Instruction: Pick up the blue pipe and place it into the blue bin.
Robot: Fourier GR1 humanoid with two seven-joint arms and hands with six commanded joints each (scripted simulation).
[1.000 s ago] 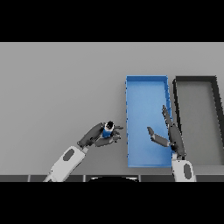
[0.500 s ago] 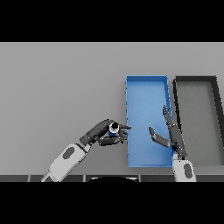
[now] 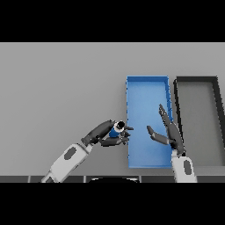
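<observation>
The blue pipe (image 3: 117,130) is small, with its ring-shaped end facing up. My left hand (image 3: 107,134) is curled round it and holds it just left of the blue bin (image 3: 146,90), beside the bin's left wall. My right hand (image 3: 169,133) is open, fingers straight, over the blue bin's right side, and holds nothing.
A black bin (image 3: 198,83) stands right of the blue bin, close beside it. The grey table (image 3: 61,92) stretches wide to the left and far side.
My left hand has moved right with the pipe, closer to the blue bin's left wall. The right hand has barely moved.
</observation>
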